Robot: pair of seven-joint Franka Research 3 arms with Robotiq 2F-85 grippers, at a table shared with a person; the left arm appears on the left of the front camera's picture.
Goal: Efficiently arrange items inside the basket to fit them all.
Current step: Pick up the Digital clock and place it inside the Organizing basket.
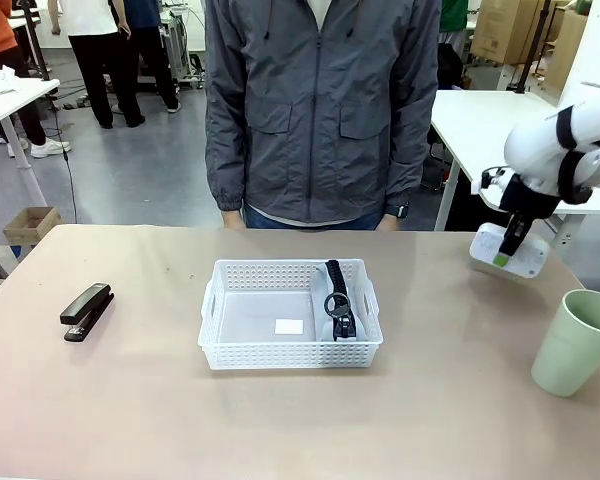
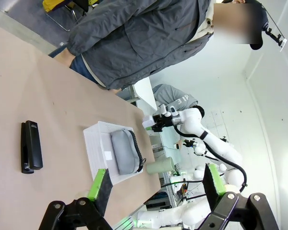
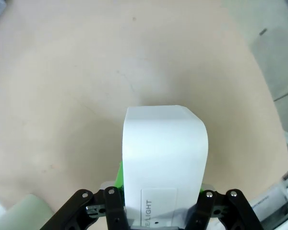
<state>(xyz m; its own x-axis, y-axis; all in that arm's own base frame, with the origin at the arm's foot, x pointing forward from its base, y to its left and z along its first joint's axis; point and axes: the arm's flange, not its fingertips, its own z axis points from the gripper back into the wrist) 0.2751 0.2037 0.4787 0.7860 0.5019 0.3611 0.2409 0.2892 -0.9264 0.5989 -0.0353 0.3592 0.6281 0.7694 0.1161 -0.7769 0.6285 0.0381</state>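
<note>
**A:** What is nearest to us, on the robot's side?

**B:** The left fingers (image 2: 98, 186) are hanging released and spread wide, with nothing between them. Over to the right, a pale green cup (image 1: 578, 343) is standing upright on the table (image 1: 430, 420), its right side cut off at the picture's edge.

**A:** And farther in?

**B:** A black stapler (image 1: 87, 312) is lying flat, well to the left of the basket (image 1: 290, 358), touching nothing. The basket is sitting mid-table. Inside it, a grey zip pouch (image 1: 340, 305) is lying along the right-hand wall, seemingly tipped on edge with its black strap uppermost. I am guessing that is to leave the floor free for the other items. A small white patch (image 1: 289, 326) is showing on the basket floor, and I cannot tell whether it is a label or something flat.

**A:** Where is the box?

**B:** The right fingers (image 1: 516, 236) are grasping the white box (image 1: 508, 252) near the table's far right corner, well apart from the basket. I am judging it to be the next item going in. A green fingertip is showing in front of the box, and I cannot tell whether the box is touching the table.

**A:** Anyone beyond?

**B:** A person (image 1: 320, 110) is standing at the far side, arms hanging down.
</note>
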